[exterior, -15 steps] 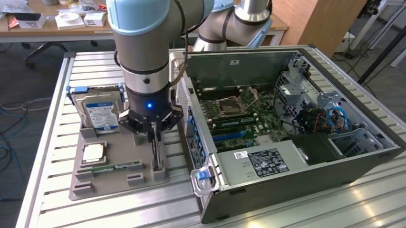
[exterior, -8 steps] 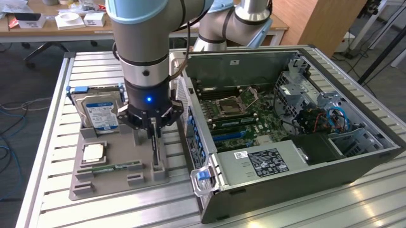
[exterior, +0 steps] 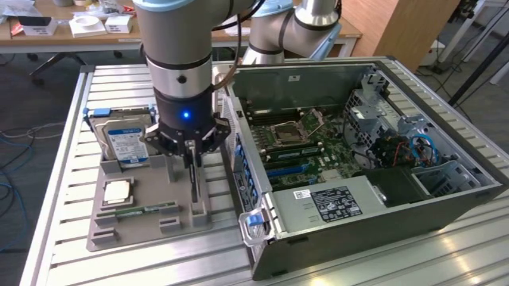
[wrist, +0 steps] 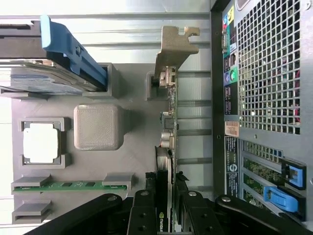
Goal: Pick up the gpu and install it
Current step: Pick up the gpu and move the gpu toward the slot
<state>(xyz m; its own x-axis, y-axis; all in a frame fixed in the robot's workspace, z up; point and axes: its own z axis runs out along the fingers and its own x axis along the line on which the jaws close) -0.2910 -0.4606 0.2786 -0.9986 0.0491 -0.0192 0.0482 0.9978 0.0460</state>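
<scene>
Silver-grey arm [exterior: 179,36], black hand [exterior: 192,157] (blue light)

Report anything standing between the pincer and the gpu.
Nothing visible does. The pincer is closed on the gpu, a finger on each face, as the card hangs upright just above the gray holder.

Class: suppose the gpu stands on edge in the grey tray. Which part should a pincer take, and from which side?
Probably its top long edge, from straight above: the gpu would stand upright in the tray, leaving both flat faces free.
</scene>
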